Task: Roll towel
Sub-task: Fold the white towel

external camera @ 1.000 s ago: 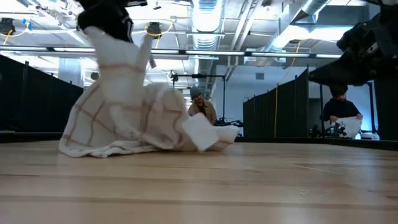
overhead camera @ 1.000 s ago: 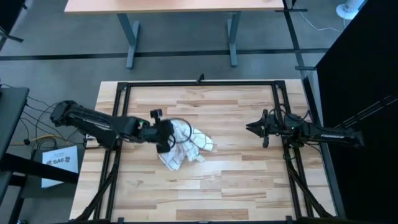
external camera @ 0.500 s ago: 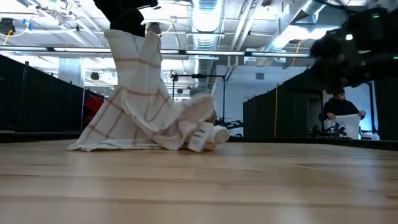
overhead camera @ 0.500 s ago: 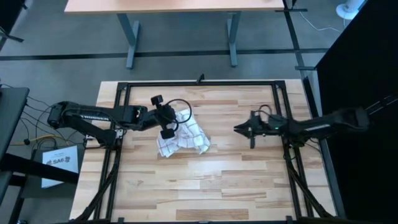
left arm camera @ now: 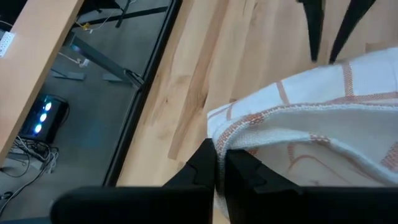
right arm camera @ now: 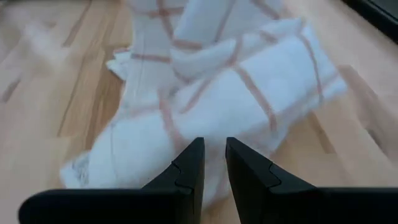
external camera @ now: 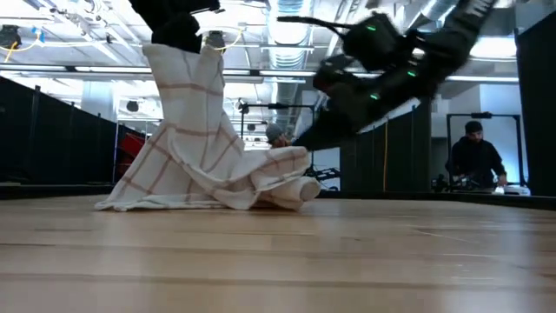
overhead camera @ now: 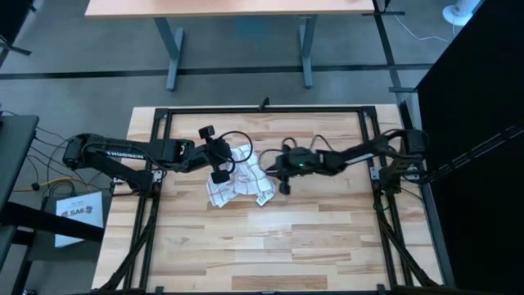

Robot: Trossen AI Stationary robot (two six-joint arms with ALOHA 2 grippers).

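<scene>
High view: the towel [overhead camera: 237, 179] lies crumpled near the middle of the wooden table [overhead camera: 319, 246], inside the black frame [overhead camera: 262, 109]. The left gripper [overhead camera: 219, 161] sits over the cloth's left part, its arm reaching in from the table's left edge. The right gripper [overhead camera: 275, 166] is at the cloth's right edge, its arm stretched across from the right side.

Low view: the left gripper [external camera: 178, 30] holds one part of the towel [external camera: 195, 139] lifted above the tabletop; the cloth hangs from it in a tall cone and spreads into folds on the wood. The right gripper [external camera: 306, 139] slants down to the low bundle at the cloth's right end. A person [external camera: 475, 161] stands in the room beyond the table, on the right.

Left wrist view: the left gripper [left arm camera: 221, 163] has its two dark fingers pressed together on a hemmed edge of the towel [left arm camera: 323, 118], white with reddish-brown grid lines. Table planks and the black frame show beyond.

Right wrist view: the right gripper [right arm camera: 212, 163] has its fingers a narrow gap apart, nothing between them, poised just above the towel [right arm camera: 224, 93], which lies in thick folds on the wood.
</scene>
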